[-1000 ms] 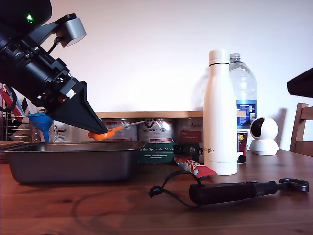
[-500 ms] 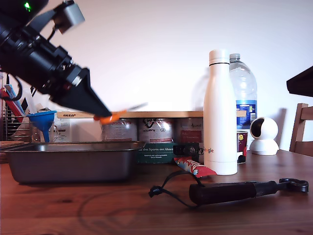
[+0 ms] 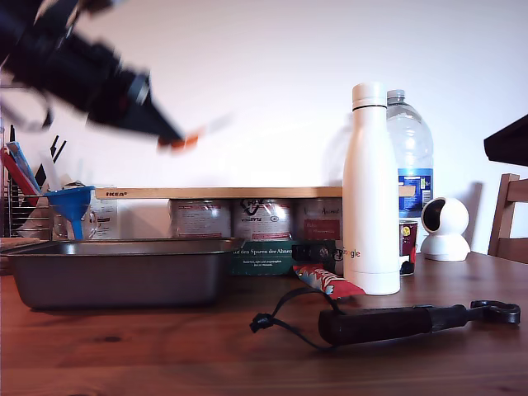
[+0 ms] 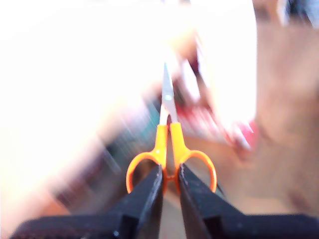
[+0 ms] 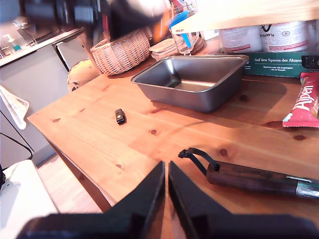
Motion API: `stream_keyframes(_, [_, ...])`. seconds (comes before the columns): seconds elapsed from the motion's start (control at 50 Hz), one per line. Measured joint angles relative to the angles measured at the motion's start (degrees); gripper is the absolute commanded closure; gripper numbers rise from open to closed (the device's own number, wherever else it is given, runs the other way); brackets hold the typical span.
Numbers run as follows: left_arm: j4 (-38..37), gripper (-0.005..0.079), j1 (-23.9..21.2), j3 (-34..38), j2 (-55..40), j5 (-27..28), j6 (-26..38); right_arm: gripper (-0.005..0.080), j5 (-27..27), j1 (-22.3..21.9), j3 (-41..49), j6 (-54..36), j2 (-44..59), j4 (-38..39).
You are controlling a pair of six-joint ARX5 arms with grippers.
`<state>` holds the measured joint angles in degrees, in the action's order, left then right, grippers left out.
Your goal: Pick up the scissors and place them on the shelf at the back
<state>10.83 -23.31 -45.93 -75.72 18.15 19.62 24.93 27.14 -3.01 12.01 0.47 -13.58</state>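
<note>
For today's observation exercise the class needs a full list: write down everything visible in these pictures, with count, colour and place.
scissors: 1, orange handles, held in the air above the shelf
shelf: 1, light wood, at the back on tins
tins: several, pale labels, under the shelf
baking tray: 1, dark grey, exterior view's left
funnel: 1, blue, behind the tray
flask: 1, white, standing on the table
plastic bottle: 1, clear, behind the flask
camera: 1, white, exterior view's right
snack bar: 1, red, beside the flask
tool: 1, black with cord loop, front
basket: 1, wicker, beyond the tray
table: 1, brown wood
my first pincer: shut on the scissors
my second pincer: shut, empty, above the table
</note>
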Motion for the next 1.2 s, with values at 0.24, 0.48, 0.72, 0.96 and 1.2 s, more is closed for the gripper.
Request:
stream_keyframes(0.24, [0.2, 0.0767, 1.9, -5.2, -0.94, 0.02, 0.0, 0.0765, 0.0, 0.0, 0.0, 0.0, 0.0, -0.02])
stream_keyframes(0.48, [-1.81, 0.0767, 2.91, -15.06, -8.81, -0.02, 0.0, 0.0765, 0.0, 0.0, 0.0, 0.0, 0.0, -0.07])
stream_keyframes(0.72, [-10.97, 0.0767, 3.3, -28.33, -18.23, -0.15, 0.0, 0.0765, 0.0, 0.0, 0.0, 0.0, 0.0, -0.31])
stream_keyframes(0.96, [-23.26, 0.0767, 4.04, -42.88, -27.85, -2.03, 0.0, 0.0765, 0.0, 0.0, 0.0, 0.0, 0.0, -0.68])
stream_keyframes(1.2, [-33.22, 0.0767, 4.63, -54.05, -35.43, -3.74, 0.0, 0.0765, 0.0, 0.0, 0.0, 0.0, 0.0, -0.79])
